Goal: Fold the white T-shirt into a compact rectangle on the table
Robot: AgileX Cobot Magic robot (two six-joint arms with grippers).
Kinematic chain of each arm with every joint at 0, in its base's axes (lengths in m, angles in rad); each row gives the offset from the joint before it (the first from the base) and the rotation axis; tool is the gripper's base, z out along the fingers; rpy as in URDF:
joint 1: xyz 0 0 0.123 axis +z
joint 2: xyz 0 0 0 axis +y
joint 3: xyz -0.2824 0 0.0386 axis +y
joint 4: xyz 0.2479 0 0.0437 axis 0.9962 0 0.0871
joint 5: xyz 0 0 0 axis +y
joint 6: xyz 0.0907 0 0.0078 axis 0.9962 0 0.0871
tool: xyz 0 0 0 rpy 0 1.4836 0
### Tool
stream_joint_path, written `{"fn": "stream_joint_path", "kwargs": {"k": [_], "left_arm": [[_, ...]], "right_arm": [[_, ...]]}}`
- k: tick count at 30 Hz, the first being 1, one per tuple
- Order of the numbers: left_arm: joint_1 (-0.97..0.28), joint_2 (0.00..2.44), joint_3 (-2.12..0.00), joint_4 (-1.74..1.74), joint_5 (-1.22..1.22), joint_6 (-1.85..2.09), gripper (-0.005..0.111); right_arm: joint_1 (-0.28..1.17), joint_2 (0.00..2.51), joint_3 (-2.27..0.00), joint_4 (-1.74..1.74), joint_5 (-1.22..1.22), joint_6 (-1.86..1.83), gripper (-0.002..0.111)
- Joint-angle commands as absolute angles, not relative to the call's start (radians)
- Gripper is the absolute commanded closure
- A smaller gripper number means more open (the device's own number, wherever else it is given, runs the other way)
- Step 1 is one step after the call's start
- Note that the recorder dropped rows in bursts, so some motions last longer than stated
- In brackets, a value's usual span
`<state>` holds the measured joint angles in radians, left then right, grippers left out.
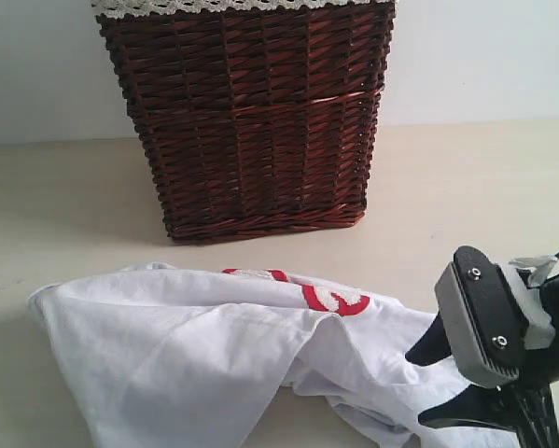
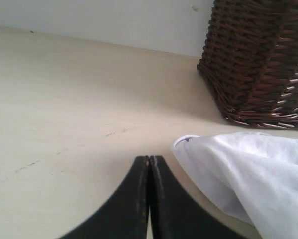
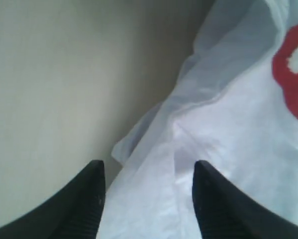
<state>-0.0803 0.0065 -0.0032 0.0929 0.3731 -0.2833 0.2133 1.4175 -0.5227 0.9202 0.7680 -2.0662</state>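
Beneath right gripper (image 3: pixel 148 167) (2 fingers (image 3: pixel 86 199) apart) | white T-shirt (image 3: pixel 228 149) edge | on table (image 3: pixel 49 89)

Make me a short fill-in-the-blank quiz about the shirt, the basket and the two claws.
1. The left claw, beside the white T-shirt, is ____.
2. The right claw, at the shirt's edge, is ____.
3. The shirt's lettering is outlined in ____.
4. The wicker basket is dark ____.
Missing words: shut, open, red, brown.

The pale table (image 1: pixel 55 205) bears a crumpled white T-shirt (image 1: pixel 186 364) near a dark wicker basket (image 1: pixel 251 121).
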Motion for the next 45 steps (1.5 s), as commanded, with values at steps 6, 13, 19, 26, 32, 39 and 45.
{"fn": "stream_joint_path", "kwargs": {"k": [6,13,19,26,32,39,45], "left_arm": [[-0.081,0.000,0.000,0.092,0.369,-0.284,0.105],[-0.081,0.000,0.000,0.092,0.369,-0.284,0.105],[-0.081,0.000,0.000,0.092,0.369,-0.284,0.105],[-0.081,0.000,0.000,0.092,0.369,-0.284,0.105],[-0.081,0.000,0.000,0.092,0.369,-0.284,0.105],[-0.081,0.000,0.000,0.092,0.369,-0.284,0.105],[-0.081,0.000,0.000,0.092,0.369,-0.284,0.105]], "right_arm": [[0.209,1.576,-0.517,0.958,0.695,-2.091,0.068],[0.209,1.514,-0.517,0.943,0.791,-2.099,0.108],[0.209,1.325,-0.552,0.951,1.062,-2.099,0.108],[0.211,1.165,-0.574,1.103,1.221,-1.954,0.108],[0.215,1.173,-0.574,1.028,1.221,-1.830,0.108],[0.265,1.174,-0.574,1.040,1.221,-1.697,0.100],[0.422,1.148,-0.574,0.996,1.221,-1.562,0.056]]}}
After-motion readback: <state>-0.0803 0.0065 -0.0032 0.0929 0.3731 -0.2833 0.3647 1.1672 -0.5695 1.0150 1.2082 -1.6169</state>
